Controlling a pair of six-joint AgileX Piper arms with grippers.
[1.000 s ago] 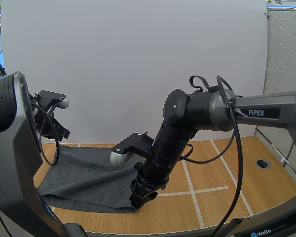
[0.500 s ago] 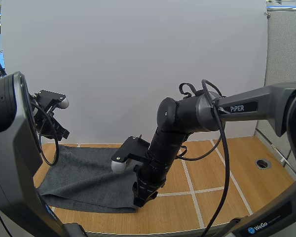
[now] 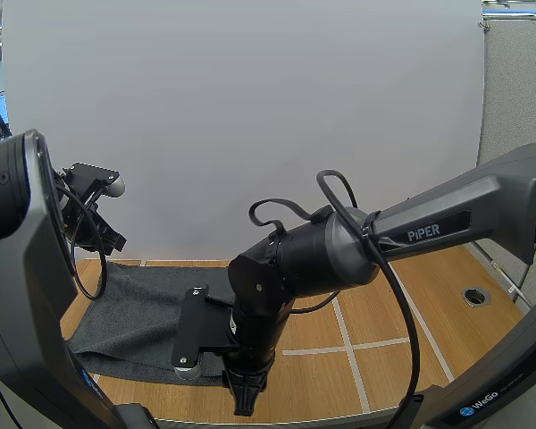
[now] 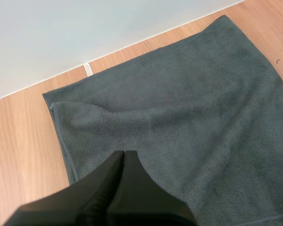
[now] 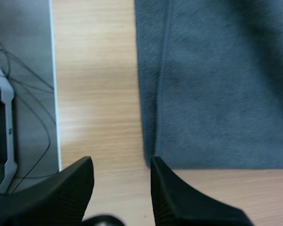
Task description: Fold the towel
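Note:
A dark grey towel [image 3: 134, 313] lies folded in half on the left part of the wooden table [image 3: 393, 357]. My right gripper [image 3: 243, 404] points down just past the towel's near right corner, close to the table's front edge. In the right wrist view the right gripper [image 5: 120, 165] is open over bare wood, and the towel [image 5: 217, 84] has its corner beside one fingertip [image 5: 156, 165]. My left gripper [image 4: 124, 154] is shut on nothing and hovers above the towel [image 4: 179, 108] near its far left corner, where a small fold shows along the edge.
Pale lines cross the table, and a round hole [image 3: 474, 296] sits at the far right. A white wall [image 3: 250, 107] stands behind the table. The table's front edge [image 5: 54, 94] runs close beside the right gripper.
My right arm has swung down and toward the table's front, carrying its gripper off the towel's right edge to the near corner. The left arm has stayed still.

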